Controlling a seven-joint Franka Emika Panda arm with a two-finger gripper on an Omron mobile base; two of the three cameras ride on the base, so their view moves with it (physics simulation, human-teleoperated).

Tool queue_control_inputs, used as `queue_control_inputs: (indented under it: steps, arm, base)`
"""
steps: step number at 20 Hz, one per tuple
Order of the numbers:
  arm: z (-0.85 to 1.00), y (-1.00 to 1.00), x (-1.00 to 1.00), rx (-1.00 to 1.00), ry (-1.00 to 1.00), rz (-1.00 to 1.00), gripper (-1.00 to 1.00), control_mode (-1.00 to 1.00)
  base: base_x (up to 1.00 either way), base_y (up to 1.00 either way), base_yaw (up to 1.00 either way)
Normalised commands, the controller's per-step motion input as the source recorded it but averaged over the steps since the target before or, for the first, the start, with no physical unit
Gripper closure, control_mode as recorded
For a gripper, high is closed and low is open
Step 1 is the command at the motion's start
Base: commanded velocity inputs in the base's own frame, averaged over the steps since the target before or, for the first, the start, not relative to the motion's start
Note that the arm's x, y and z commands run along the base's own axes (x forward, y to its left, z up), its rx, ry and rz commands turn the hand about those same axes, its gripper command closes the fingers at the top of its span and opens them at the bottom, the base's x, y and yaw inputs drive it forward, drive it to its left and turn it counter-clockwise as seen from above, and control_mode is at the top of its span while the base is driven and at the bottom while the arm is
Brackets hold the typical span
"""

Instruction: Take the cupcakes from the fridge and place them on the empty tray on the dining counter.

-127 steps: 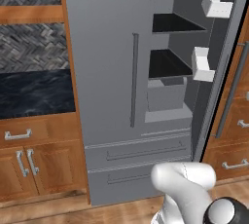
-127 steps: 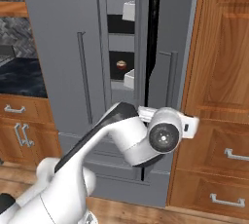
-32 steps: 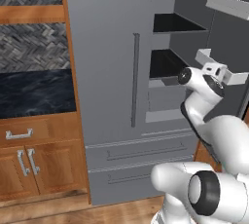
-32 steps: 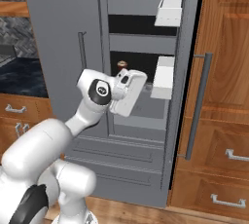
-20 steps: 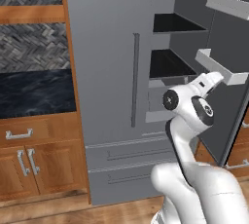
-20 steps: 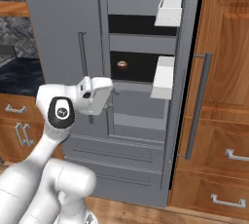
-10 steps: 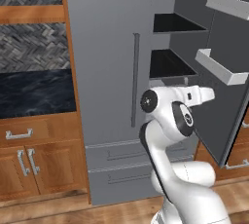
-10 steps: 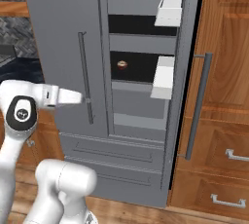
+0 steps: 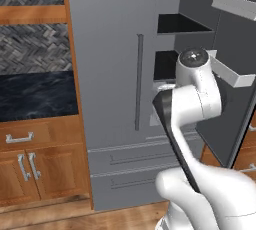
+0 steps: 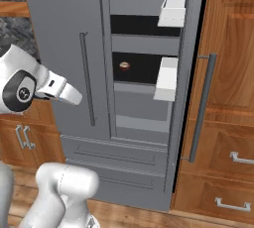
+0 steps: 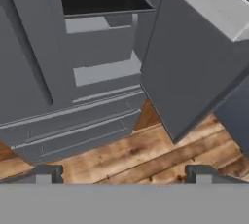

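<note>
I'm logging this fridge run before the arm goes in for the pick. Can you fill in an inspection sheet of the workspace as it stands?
Surface: wooden plank floor in front of the fridge; black inner shelves exposed.
Job's things: right fridge door swung open, left door shut; one cupcake on the middle shelf. Second cupcake and tray: nothing seen.
Clutter: white door bins on the open door look empty.
Grippers: gripper open, holding nothing, looking down at the lower drawers and floor.
Cables: nothing seen.
Surroundings: wooden cabinets on both sides, dark marbled wall counter, herringbone backsplash.
</note>
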Motion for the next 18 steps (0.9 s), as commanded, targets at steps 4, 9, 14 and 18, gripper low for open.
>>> queue_control_inputs:
  steps: [4, 9, 14, 18]
  arm:
    - [-0.33, 0.55, 0.01, 0.23, 0.08, 0.54, -1.00, -1.00]
    - [-0.27, 0.54, 0.44, 0.04, -0.05, 0.32, -1.00, -1.00]
    - [0.00, 0.02, 0.53, 0.00, -0.33, 0.08, -1.00, -1.00]
    - [0.00, 0.00, 0.38, 0.00, -0.29, 0.00, -1.00, -1.00]
  base:
    - [0.00, 0.00, 0.00]
    - [0.00, 0.00, 0.00]
    - [0.00, 0.00, 0.00]
    - [0.00, 0.00, 0.00]
